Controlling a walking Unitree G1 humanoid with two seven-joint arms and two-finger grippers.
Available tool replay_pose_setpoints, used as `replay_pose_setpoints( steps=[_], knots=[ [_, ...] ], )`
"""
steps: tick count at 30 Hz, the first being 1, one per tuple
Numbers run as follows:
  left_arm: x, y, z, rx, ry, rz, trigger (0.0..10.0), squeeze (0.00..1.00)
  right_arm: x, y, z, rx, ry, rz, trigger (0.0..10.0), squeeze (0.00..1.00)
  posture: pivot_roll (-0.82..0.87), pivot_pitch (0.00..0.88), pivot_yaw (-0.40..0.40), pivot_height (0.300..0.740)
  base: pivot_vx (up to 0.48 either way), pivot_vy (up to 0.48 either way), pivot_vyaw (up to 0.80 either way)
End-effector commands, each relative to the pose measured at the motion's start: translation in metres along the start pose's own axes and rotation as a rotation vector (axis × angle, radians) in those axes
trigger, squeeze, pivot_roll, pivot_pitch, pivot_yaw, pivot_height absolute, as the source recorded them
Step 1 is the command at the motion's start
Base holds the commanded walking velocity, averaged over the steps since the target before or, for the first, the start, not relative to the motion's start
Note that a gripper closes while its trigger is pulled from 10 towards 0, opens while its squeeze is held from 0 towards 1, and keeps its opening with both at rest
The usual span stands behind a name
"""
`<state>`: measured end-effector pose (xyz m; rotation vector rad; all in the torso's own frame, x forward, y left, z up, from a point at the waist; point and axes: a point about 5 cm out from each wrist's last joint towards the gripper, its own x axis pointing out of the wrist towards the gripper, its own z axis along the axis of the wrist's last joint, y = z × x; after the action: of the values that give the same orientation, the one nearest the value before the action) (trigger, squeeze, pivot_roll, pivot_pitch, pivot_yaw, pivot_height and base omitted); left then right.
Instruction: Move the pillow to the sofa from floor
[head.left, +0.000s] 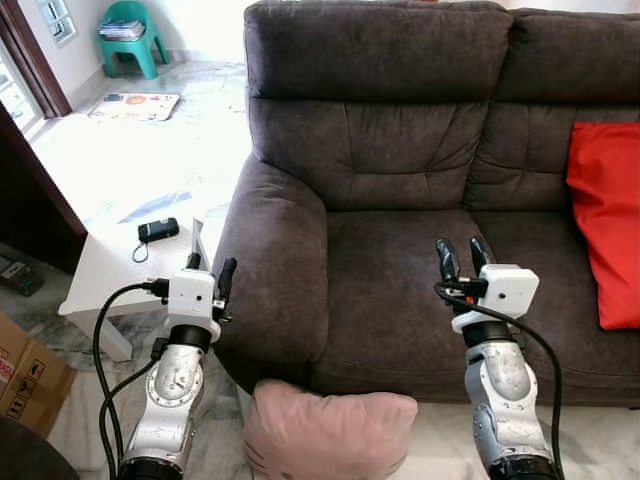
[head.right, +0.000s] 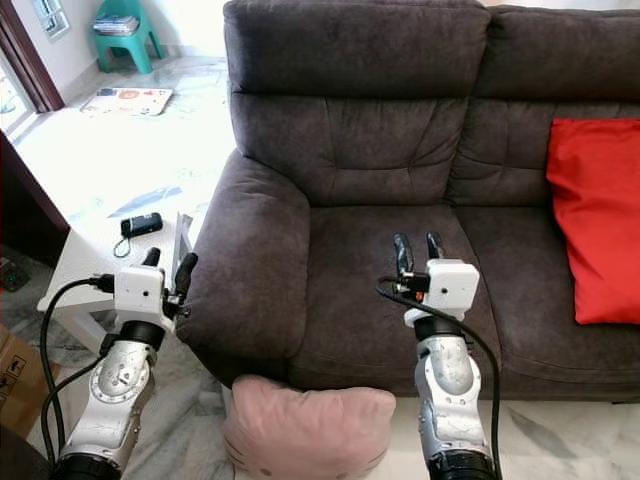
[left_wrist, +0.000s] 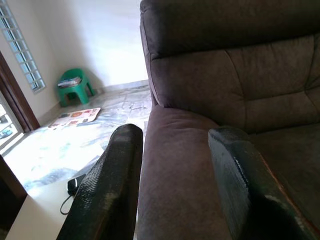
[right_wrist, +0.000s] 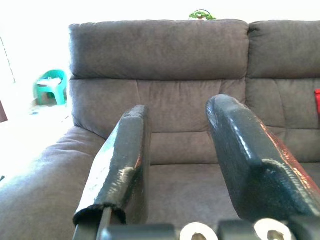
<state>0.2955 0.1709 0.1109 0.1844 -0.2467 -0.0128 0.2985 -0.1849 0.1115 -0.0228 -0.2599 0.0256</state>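
Pillow (head.left: 330, 435) on the floor, touching the sofa (head.left: 400, 290) front, long axis along that front; below and between both hands, neither clearly nearer; left hand (head.left: 208, 272) by the sofa arm, spread, empty; right hand (head.left: 459, 257) over the seat, spread, empty; no containers.

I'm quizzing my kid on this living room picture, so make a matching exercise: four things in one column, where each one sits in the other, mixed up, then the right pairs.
Things:
1. pink pillow
2. red pillow
3. green chair
4. black device

Places:
A. on the white table
B. far corner of the room
C. on the floor against the sofa front
D. on the sofa seat, leaning on the backrest

Pairs: 1-C, 2-D, 3-B, 4-A
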Motion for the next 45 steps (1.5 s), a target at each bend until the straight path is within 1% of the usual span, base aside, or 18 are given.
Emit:
replay_pose_setpoints(
  steps=[1,5,10,16,24,26,33,45],
  knots=[
    [0.0026,0.0033,0.0008,-0.008,0.003,0.018,10.0,0.0,0.004,-0.0009,0.0045,-0.003,-0.01,0.005,10.0,0.0,0.01,0.036,-0.044,0.74,0.0,0.0,0.0],
    [0.0035,0.0099,0.0007,0.002,0.006,0.039,10.0,0.0,0.0045,-0.0002,0.0026,0.0,0.003,0.003,10.0,0.0,0.02,0.062,-0.05,0.74,0.0,0.0,0.0],
    [0.0056,0.0126,0.0018,0.006,0.005,0.042,10.0,0.0,0.0063,0.0026,0.0031,0.014,0.004,-0.001,10.0,0.0,0.02,0.076,-0.045,0.74,0.0,0.0,0.0],
    [0.0069,0.0084,0.0028,0.004,0.004,0.026,10.0,0.0,0.0058,0.0013,0.0048,0.018,-0.003,-0.01,10.0,0.0,0.01,0.089,-0.035,0.74,0.0,0.0,0.0],
    [0.0078,0.0057,0.0038,0.009,0.004,0.006,10.0,0.0,0.0043,-0.0014,0.002,0.003,0.024,-0.027,10.0,0.0,0.02,0.103,-0.03,0.74,0.0,0.0,0.0],
    [0.0078,0.006,0.0041,0.009,0.005,0.007,10.0,0.0,0.0051,-0.0004,0.0,0.002,0.04,-0.027,10.0,0.0,0.02,0.107,-0.03,0.74,0.0,0.0,0.0],
    [0.0081,0.0066,0.0047,0.01,0.006,0.009,10.0,0.0,0.007,0.0049,-0.0001,0.011,0.042,-0.015,10.0,0.0,0.02,0.114,-0.03,0.74,0.0,0.0,0.0],
    [0.0088,0.0055,0.0053,0.008,0.005,0.007,10.0,0.0,0.0084,0.0056,0.0007,0.014,0.042,-0.009,10.0,0.0,0.02,0.117,-0.029,0.74,0.0,0.0,0.0]
  ],
)
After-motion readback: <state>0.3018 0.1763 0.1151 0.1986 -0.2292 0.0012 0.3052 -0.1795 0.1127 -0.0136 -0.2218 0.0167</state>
